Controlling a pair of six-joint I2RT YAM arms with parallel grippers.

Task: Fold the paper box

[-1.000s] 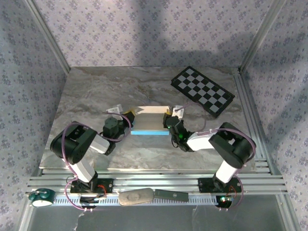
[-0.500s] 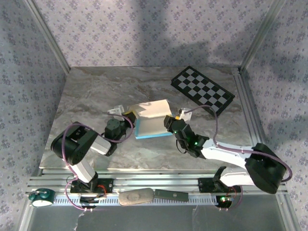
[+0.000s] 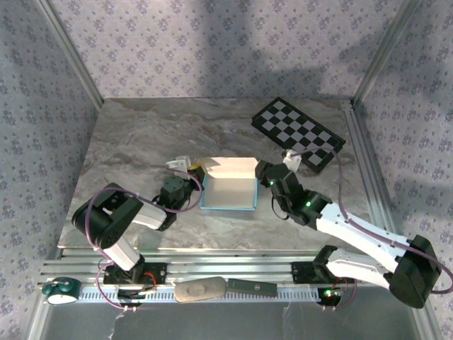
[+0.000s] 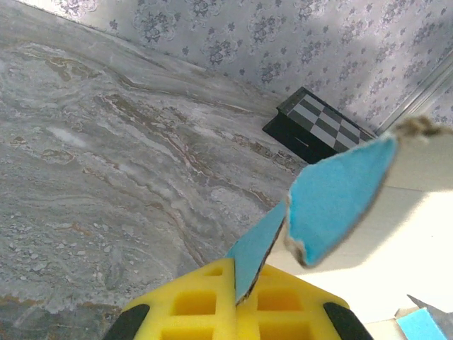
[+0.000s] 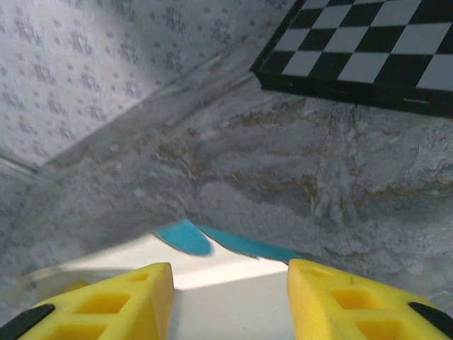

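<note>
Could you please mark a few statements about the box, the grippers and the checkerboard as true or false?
1. The left gripper pinches a turquoise flap of the paper box. True.
2. The right gripper is shut. False: it is open, above the box's white side.
3. The checkerboard lies at the far right of the table. True.
4. The paper box rests on the checkerboard. False: it lies on the table, apart from it.

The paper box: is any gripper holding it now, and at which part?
The left gripper is shut on the paper box, pinching a turquoise flap on its left side. The right gripper is open over the card and holds nothing.
</note>
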